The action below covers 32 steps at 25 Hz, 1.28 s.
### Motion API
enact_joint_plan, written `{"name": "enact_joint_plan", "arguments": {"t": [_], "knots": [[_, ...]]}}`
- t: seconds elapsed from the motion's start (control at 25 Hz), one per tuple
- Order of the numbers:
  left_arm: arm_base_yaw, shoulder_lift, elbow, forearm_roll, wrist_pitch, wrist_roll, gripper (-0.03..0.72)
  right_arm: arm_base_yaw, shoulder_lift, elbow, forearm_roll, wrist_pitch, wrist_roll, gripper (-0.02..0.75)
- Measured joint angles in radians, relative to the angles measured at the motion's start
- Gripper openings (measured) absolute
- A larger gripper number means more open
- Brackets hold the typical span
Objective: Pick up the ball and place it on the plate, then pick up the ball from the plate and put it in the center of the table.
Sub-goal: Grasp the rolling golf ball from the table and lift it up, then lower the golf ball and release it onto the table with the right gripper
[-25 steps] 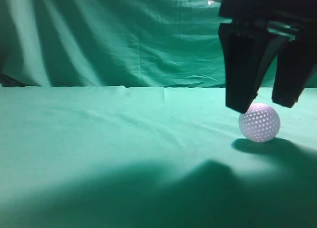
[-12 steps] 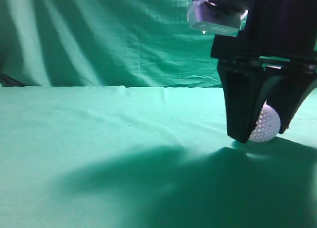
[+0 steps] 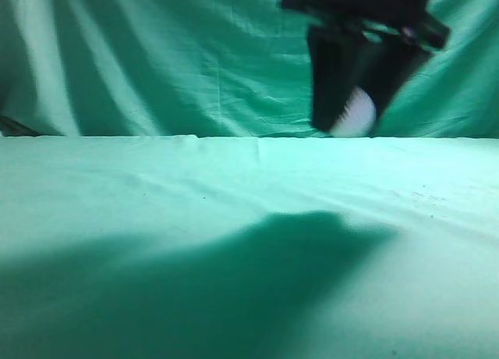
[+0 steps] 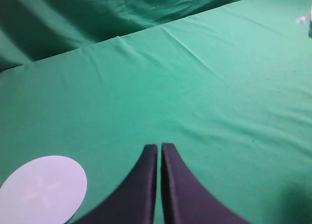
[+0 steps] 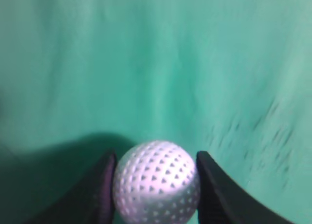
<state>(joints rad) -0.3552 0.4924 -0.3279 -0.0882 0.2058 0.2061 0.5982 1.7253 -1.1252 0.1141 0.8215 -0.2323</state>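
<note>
**Ball gripped and off the table; plate placement pending**

Ball point(image 5: 157, 181): white, dimpled, clamped between the two dark fingers of the right gripper point(image 5: 156, 185). Right wrist view shows a finger touching each side of it, with teal cloth blurred behind. Exterior view: ball point(image 3: 355, 115) hangs well above the table point(image 3: 156, 187), gripper point(image 3: 351, 121) smeared by motion blur, its shadow on the cloth below. No contact between ball and table.

Left gripper point(image 4: 159, 158): fingers pressed together, nothing between them, poised over bare cloth. Plate point(image 4: 43, 196), white and round, lies on the table just left of this gripper in the left wrist view. Plate is empty. It does not appear in the exterior view.

Progress, judged from this: pick-up of the first leg looks done. Remaining: carry ball to the plate, set it down, release; then re-grasp from the plate and place at table centre. Roughly a quarter through.

Risk note: round ball on a flat plate may roll on release.
</note>
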Motion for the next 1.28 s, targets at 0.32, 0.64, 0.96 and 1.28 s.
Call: {"name": "enact_joint_plan", "arguments": {"t": [0.32,0.64,0.96,1.28], "knots": [[0.0,0.0,0.0,0.0,-0.002,0.0,0.0,0.0,0.134,-0.377,0.005,0.1,0.0,0.323],[0.0,0.0,0.0,0.0,-0.002,0.0,0.0,0.116,0.427,-0.723,0.027,0.174,-0.008,0.323],[0.0,0.0,0.0,0.0,-0.002,0.0,0.0,0.169,0.628,-0.924,0.028,0.18,-0.003,0.323],[0.0,0.0,0.0,0.0,-0.002,0.0,0.0,0.169,0.646,-0.937,-0.052,0.162,0.001,0.323]]}}
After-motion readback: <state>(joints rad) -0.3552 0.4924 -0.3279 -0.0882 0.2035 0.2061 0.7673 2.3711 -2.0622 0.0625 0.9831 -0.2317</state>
